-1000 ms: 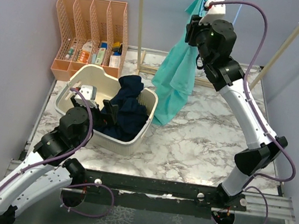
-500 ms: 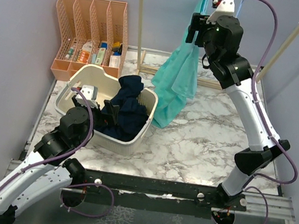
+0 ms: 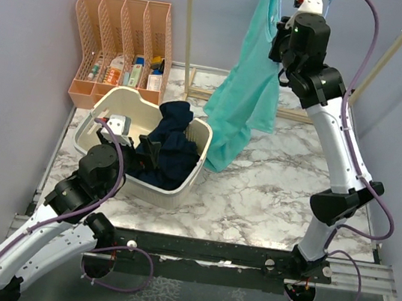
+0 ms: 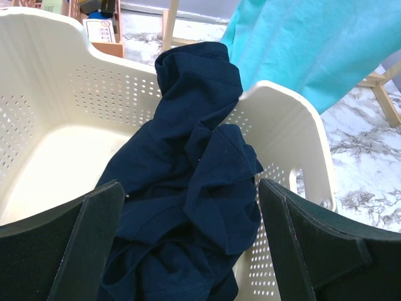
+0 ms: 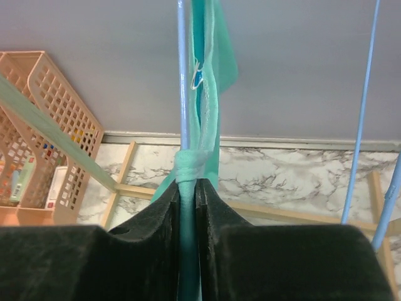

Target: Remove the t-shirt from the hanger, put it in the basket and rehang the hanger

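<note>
Your right gripper (image 5: 187, 188) pinches the t-shirt (image 3: 246, 104), and your left gripper (image 4: 188, 200) is spread wide with the basket (image 4: 294, 128) under it

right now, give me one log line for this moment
right gripper shut on t-shirt up at hanger | left gripper open over basket of dark clothes | t-shirt not off yet

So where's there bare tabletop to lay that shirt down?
The bare marble between the white basket, the hanging teal t-shirt and the right arm is free. The back-left corner is crowded: orange organizer, basket with navy clothes.
</note>
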Available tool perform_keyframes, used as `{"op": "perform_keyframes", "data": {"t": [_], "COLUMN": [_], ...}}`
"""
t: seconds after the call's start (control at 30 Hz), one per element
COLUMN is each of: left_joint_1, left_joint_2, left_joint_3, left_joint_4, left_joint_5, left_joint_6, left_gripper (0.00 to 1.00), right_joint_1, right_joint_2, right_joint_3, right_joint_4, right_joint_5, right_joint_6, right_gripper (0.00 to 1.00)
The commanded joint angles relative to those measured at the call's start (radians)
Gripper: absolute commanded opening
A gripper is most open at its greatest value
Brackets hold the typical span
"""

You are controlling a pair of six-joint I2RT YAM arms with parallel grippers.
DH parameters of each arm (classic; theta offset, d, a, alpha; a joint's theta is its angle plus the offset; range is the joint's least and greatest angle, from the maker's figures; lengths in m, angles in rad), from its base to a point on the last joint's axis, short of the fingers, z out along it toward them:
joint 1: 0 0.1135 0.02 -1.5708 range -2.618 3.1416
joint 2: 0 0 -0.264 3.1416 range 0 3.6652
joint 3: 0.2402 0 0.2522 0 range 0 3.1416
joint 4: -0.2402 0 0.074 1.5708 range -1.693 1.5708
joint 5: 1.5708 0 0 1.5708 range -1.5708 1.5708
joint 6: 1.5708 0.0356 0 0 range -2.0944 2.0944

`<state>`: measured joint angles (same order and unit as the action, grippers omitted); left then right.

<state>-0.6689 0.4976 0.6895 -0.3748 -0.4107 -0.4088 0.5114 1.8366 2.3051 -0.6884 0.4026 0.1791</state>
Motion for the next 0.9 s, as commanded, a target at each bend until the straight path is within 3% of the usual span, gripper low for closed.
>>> {"op": "perform_keyframes", "data": {"t": [0.0, 0.47, 0.87], "left_joint_1": [0.002, 0.002, 0.003], "left_joint_2": [-0.007, -0.012, -0.007], "left_joint_3": [-0.005, -0.010, -0.011], "left_joint_4": [0.025, 0.034, 0.043], "left_joint_5": [0.024, 0.042, 0.056], "left_joint_6": [-0.003, -0.001, 0.001], "left_gripper": [0.91, 0.86, 0.86], "right_joint_1": [-0.017, -0.016, -0.016], "right_joint_2": [-0.012, -0.127, -0.229], "right_joint_3": [-0.025, -0.186, -0.213], "right_joint_4": [-0.005, 0.333, 0.425], "right_joint_5": [-0.028, -0.060, -0.092], "right_joint_6": [0.007, -0.189, -0.184], "right_gripper": [0.03, 0.01, 0.01]}}
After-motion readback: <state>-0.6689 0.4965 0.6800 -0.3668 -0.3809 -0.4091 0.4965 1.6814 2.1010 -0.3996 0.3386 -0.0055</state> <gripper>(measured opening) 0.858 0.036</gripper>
